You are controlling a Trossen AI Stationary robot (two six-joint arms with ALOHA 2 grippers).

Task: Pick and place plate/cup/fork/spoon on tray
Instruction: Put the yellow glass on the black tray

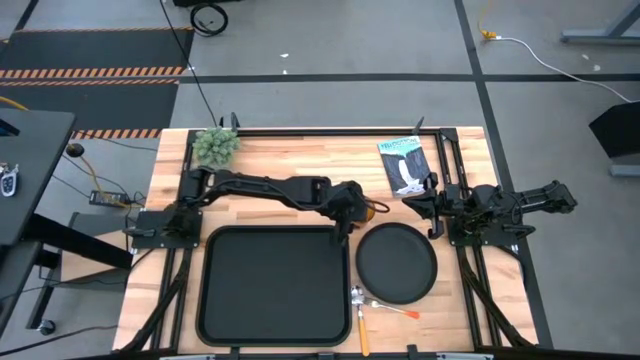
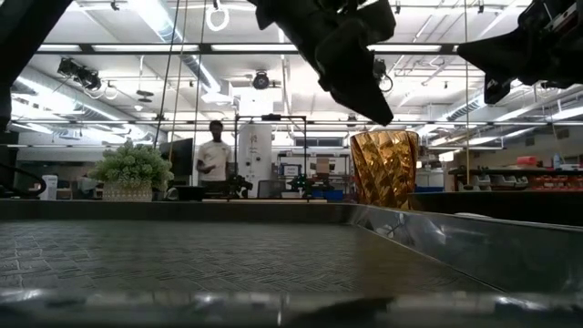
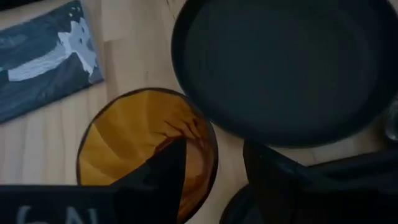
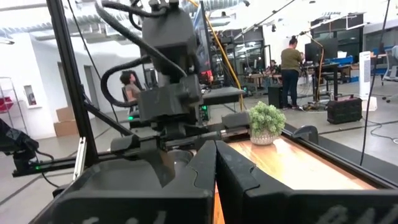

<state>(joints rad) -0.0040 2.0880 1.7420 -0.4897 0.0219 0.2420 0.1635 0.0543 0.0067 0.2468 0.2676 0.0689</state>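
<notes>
1. The cup (image 1: pixel 374 210), amber and translucent, stands upright on the desk (image 1: pixel 300 160) just beyond the far-left edge of the plate (image 1: pixel 396 262) and near the far-right corner of the tray (image 1: pixel 275 285).
2. The left hand (image 1: pixel 352 222) hangs directly above the cup with its fingers spread; in the left wrist view one finger (image 3: pixel 163 171) lies over the cup's mouth and the other (image 3: pixel 273 171) outside the rim, on the plate side (nothing is gripped).
3. The plate, round and matte black, rests on the desk immediately right of the tray; whether the two rims touch cannot be told.
4. The spoon (image 1: pixel 383 302) and the fork (image 1: pixel 361 325) lie on the desk at the near edge, between tray and plate, the fork's orange handle pointing right.
5. The tray, rectangular with a raised rim, occupies the near-left part of the desk.
6. The right hand (image 1: pixel 433 207), its fingers closed on nothing, waits at the desk's right edge.
7. A small potted plant (image 1: pixel 215 146) stands at the far-left corner; a printed card (image 1: pixel 405 163) lies far right.
</notes>
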